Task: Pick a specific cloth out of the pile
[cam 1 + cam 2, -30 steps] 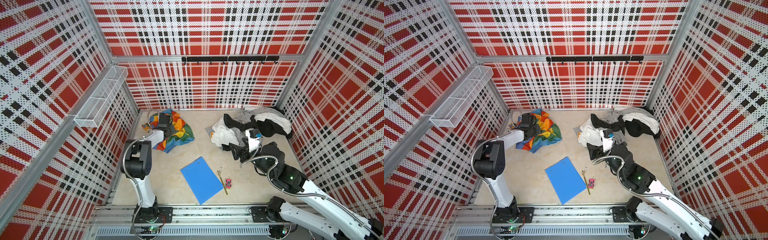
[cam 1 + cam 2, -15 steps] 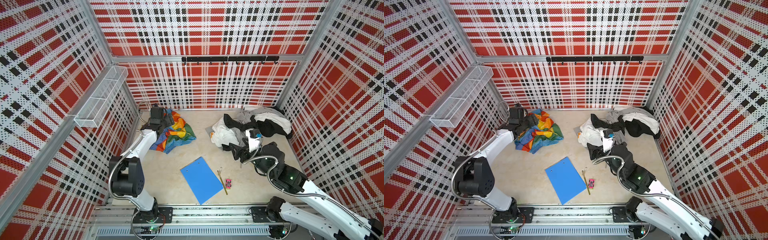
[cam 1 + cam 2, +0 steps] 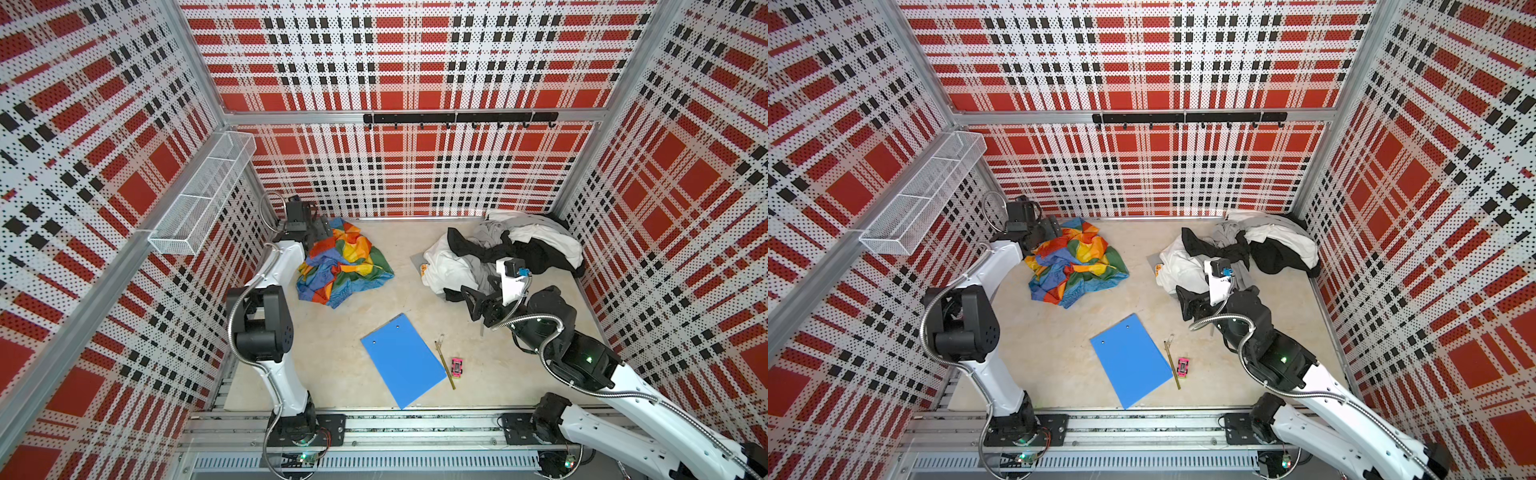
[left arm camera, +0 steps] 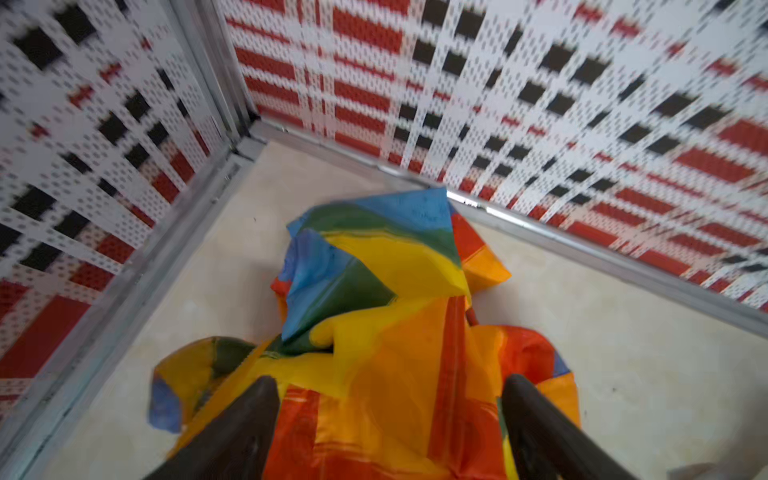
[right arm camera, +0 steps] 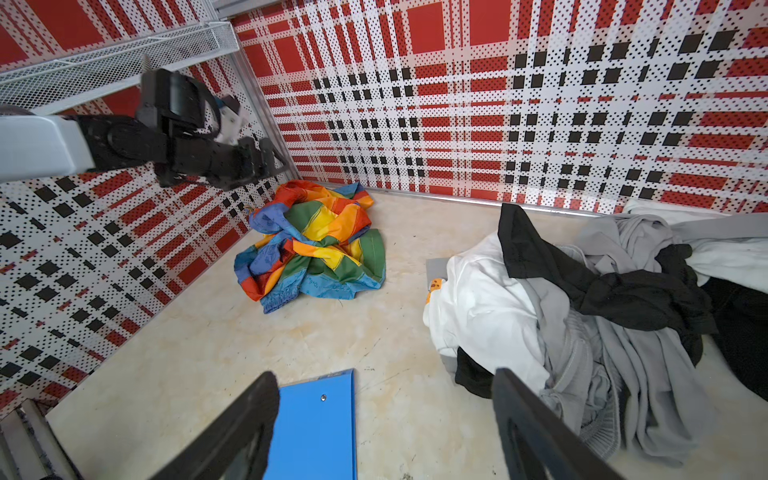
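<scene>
1. Beige floor (image 3: 415,299) between plaid walls: the cloth (image 3: 343,266) lies bunched near the back-left corner, with no clear long axis, well apart from the pile (image 3: 498,253) at the back right.
2. My left gripper (image 4: 388,380) hangs over the cloth's wall-side edge, jaws spread wide and nothing pinched. The fabric spreads out from under it toward mid-floor.
3. My right gripper (image 5: 382,376) is spread and empty too, beside the pile's near edge and far from the cloth.
4. I judge the left arm much nearer: any regrip is a straight drop.

the cloth (image 3: 343,266) lies crumpled by itself — well apart from the pile (image 3: 511,249).
</scene>
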